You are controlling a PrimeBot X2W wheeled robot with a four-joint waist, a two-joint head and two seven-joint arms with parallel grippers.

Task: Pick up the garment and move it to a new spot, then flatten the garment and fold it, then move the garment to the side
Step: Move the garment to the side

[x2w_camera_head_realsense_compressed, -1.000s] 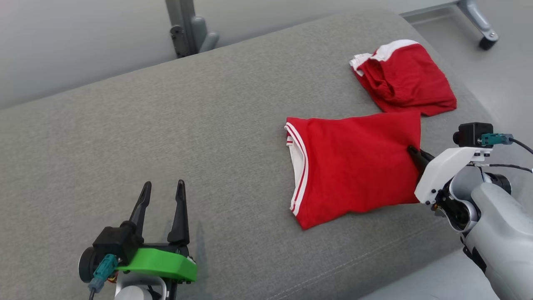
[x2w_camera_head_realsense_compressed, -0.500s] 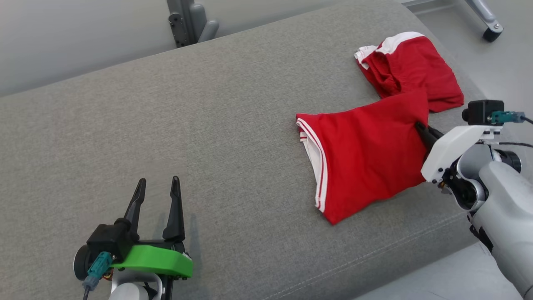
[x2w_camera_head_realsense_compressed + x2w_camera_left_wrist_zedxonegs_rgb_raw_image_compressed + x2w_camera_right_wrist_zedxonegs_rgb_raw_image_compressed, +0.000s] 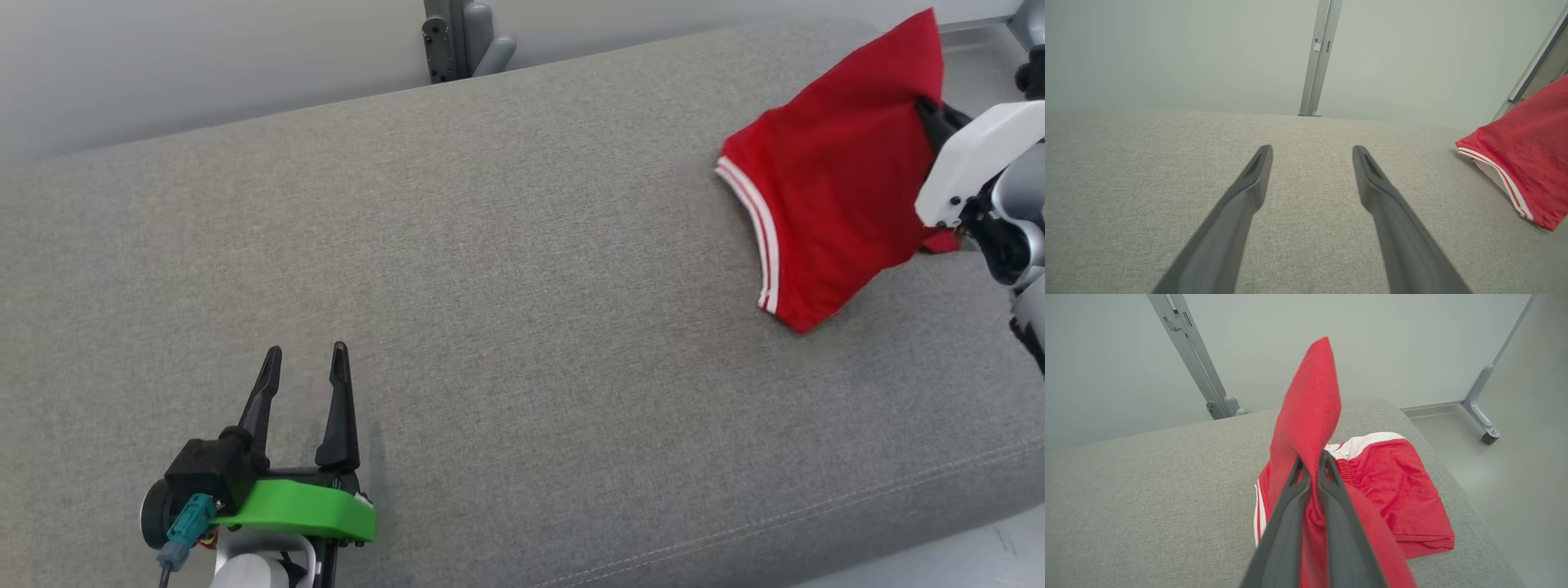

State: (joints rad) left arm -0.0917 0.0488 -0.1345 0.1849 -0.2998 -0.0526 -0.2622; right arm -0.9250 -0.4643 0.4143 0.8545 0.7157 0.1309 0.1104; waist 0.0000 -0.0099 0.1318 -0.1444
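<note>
The garment (image 3: 824, 196) is a folded red piece with white stripes along one edge. In the head view it hangs at the far right of the grey cushion (image 3: 490, 245), its right side raised and its striped lower corner touching the fabric. My right gripper (image 3: 927, 110) is shut on that raised side. In the right wrist view the gripper (image 3: 1312, 461) pinches the garment (image 3: 1310, 400), which stands up past the fingertips. My left gripper (image 3: 306, 353) is open at the lower left, far from it, with nothing between its fingers (image 3: 1249, 192). The left wrist view has the garment (image 3: 1531, 163) at its right edge.
A second red piece with a white band (image 3: 1396, 486) lies on the cushion's right end, just beyond the held garment. The cushion's rounded end drops to the floor on the right. Grey metal frame legs (image 3: 461, 37) (image 3: 1484, 412) stand behind the cushion.
The head camera has turned, shifting the whole picture. My right gripper has raised the garment's side higher and carried it over the second red piece. The left gripper stays open.
</note>
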